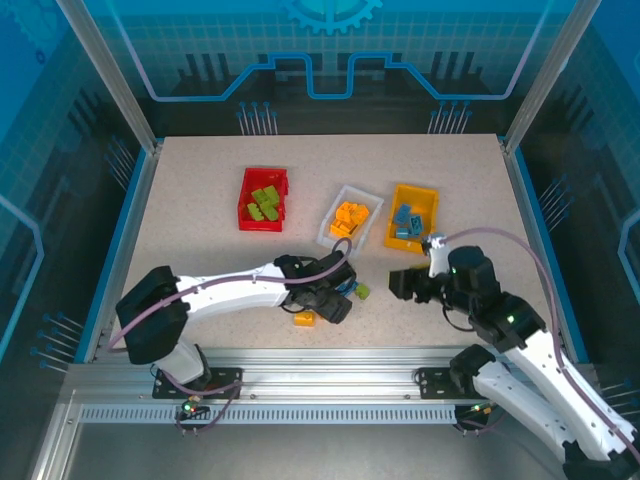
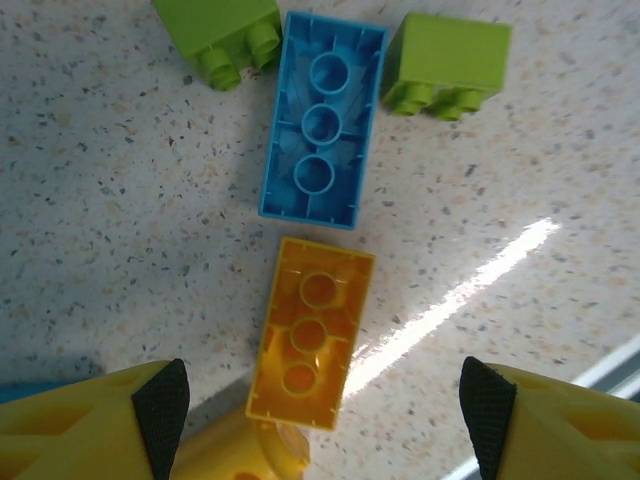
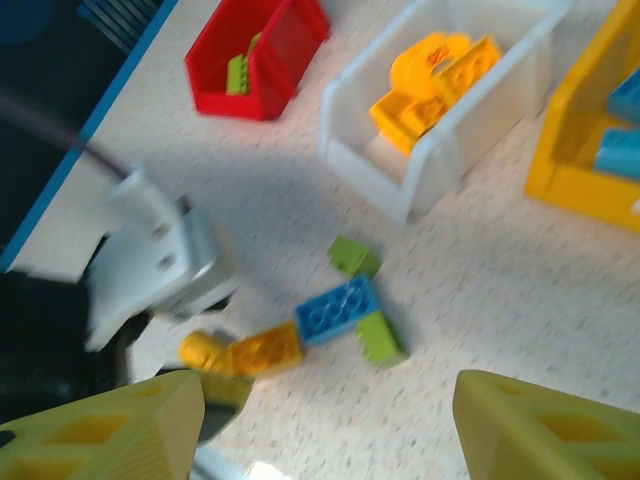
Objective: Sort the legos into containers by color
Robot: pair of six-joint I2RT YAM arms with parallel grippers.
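Several loose legos lie together on the table: a blue brick (image 2: 322,120) upside down, two lime green bricks (image 2: 222,30) (image 2: 448,62), an orange brick (image 2: 310,332) and a rounded orange piece (image 2: 240,455). My left gripper (image 2: 325,415) hangs open over them, with the orange brick's near end between the pads and untouched. The right gripper (image 3: 330,440) is open and empty, off to the right of the cluster (image 3: 338,310). The red bin (image 1: 263,198) holds green legos, the white bin (image 1: 350,217) orange ones, and the yellow bin (image 1: 411,218) blue ones.
The left arm (image 1: 240,290) stretches across the near middle of the table. The right gripper (image 1: 400,283) sits just in front of the yellow bin. A metal rail (image 1: 320,385) runs along the near edge, and blue-trimmed walls close in the sides.
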